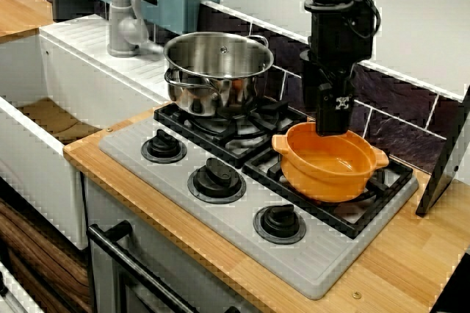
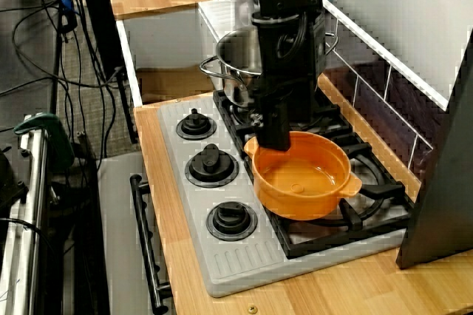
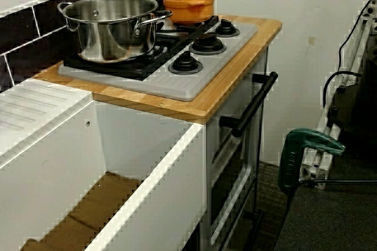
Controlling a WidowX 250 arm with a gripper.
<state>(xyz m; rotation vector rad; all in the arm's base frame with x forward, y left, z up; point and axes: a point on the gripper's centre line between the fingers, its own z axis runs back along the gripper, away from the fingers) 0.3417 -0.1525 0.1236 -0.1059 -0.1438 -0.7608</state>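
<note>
You have the claw (image 1: 333,128) right of centre in the view facing the tiled wall, hanging from a black arm that enters at the top edge. Its tip hovers above the orange pot (image 1: 330,167). In the view from the knob side the claw (image 2: 272,141) shows over the pot's upper-left rim, just beside one of its small side handles. The fingers are not closed on that rim, but whether they are apart or closed together cannot be told: the black housing hides them in both views. The orange pot (image 2: 301,178) sits on the black grate (image 1: 371,214) of the burner at centre right of the frame, and its inside is bare. To its left, on the neighbouring burner, stands a steel pot (image 1: 218,70) with two loop handles, near the orange pot but apart from it. Three black knobs (image 1: 217,179) run in a diagonal row along the near edge of the grey cooktop (image 1: 308,269), which lies in the wooden table (image 1: 411,254). A grey faucet (image 1: 123,19) rises at upper left beside the white sink (image 1: 29,144). In the low view from the sink end the orange pot (image 3: 188,5) shows at top centre behind the steel pot (image 3: 112,24).
</note>
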